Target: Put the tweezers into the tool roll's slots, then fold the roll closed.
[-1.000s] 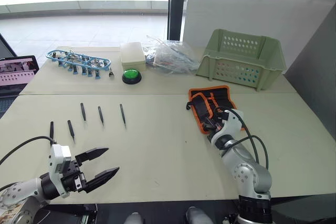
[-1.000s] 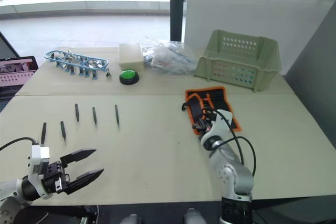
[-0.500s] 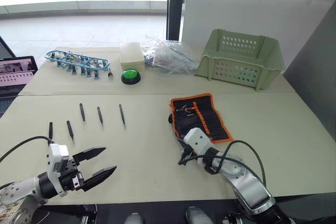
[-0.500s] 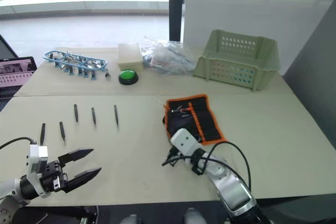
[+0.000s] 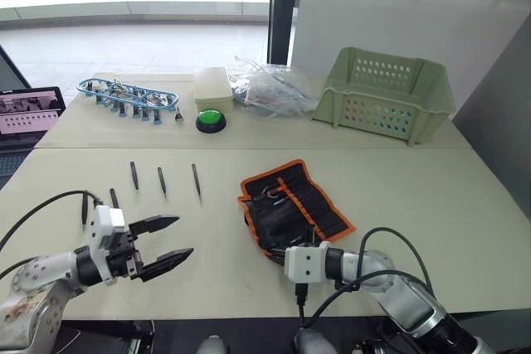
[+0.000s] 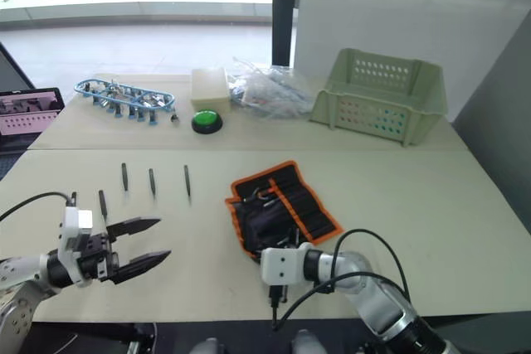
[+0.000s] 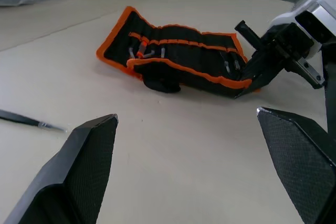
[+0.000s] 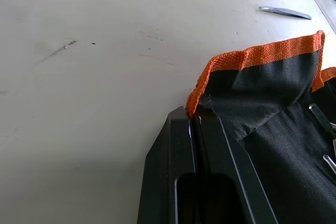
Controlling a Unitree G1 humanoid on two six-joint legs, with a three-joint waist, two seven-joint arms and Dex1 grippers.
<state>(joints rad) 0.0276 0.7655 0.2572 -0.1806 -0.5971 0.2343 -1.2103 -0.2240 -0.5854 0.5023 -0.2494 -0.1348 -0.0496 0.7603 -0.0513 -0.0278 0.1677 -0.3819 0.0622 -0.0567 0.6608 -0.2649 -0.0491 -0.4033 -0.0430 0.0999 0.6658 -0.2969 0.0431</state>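
The black tool roll with orange trim lies partly open on the table's middle. Its slots face up and hold a few small metal pieces. My right gripper is shut on the roll's near orange-edged corner. Several black tweezers lie in a loose row left of the roll, and one tweezer shows in the left wrist view. My left gripper hovers open near the front left edge, below the tweezers, holding nothing.
A pale green basket stands at the back right. At the back are clear plastic bags, a cream box, a green button and a blue-framed rack. A laptop sits at far left.
My right gripper has dragged the tool roll left and toward the near edge, turning it. The left gripper has shifted slightly forward toward the tweezers, still open.
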